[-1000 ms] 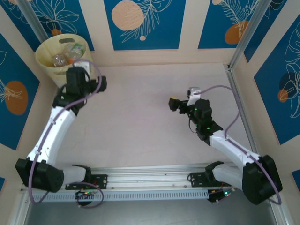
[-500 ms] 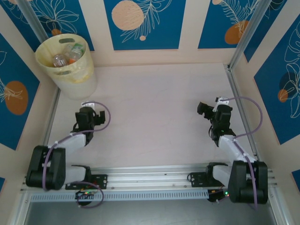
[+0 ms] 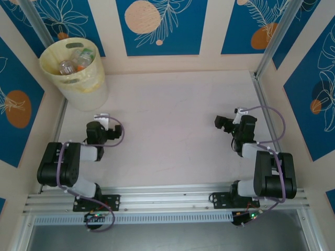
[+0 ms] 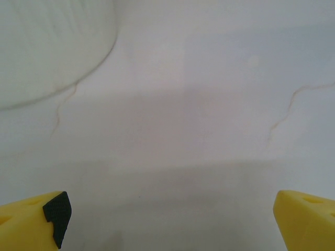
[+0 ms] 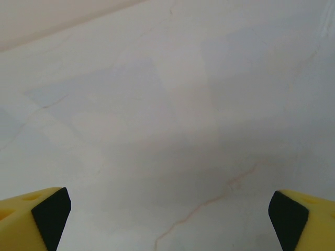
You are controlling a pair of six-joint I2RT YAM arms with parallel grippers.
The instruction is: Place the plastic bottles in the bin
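Seemingly you're at the finish: the plastic bottles (image 3: pixel 73 61) lie inside the bin (image 3: pixel 86 91). Your left gripper (image 4: pixel 167 219) and right gripper (image 5: pixel 167 214), both on the bin's near side, gape released; just park them.

My fingers (image 4: pixel 23 225) were bright yellow with black pads. The desk (image 3: pixel 167 120) was pale pinkish white with thin tan veins. The bin (image 3: pixel 84 83) was pale yellow; the walls (image 3: pixel 178 31) were blue with orange circles and cream leaf outlines.
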